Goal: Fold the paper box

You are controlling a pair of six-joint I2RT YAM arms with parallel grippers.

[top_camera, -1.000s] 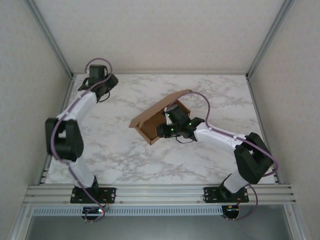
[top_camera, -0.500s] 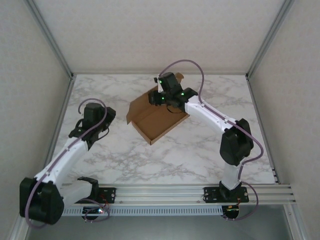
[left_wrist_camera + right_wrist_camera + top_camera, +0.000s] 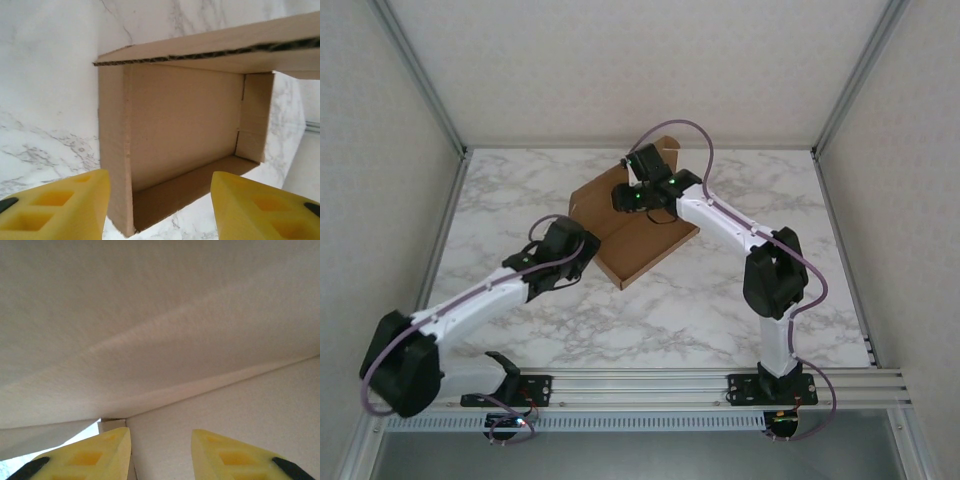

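Observation:
The paper box (image 3: pixel 642 243) is a brown cardboard tray lying open and skewed at mid-table, with its lid flap (image 3: pixel 667 150) raised at the far edge. My left gripper (image 3: pixel 578 252) sits low at the tray's left corner, open. In the left wrist view its yellow fingers (image 3: pixel 75 202) flank the near corner of the paper box (image 3: pixel 180 125), with nothing between them, and the lid's edge crosses overhead. My right gripper (image 3: pixel 647 163) is raised over the tray's far edge beside the lid flap. It points down and to the left, open (image 3: pixel 161 431), holding nothing.
The marble table (image 3: pixel 720 300) is bounded by white walls and aluminium posts (image 3: pixel 420 75) at the back corners. A metal rail (image 3: pixel 640 385) with both arm bases runs along the near edge. The right arm (image 3: pixel 765 270) arches over the table's right half.
My left arm swung from the table's left side in to the box's left corner and its jaws widened. The right gripper went from the tray's middle to its far edge, where the lid stands up.

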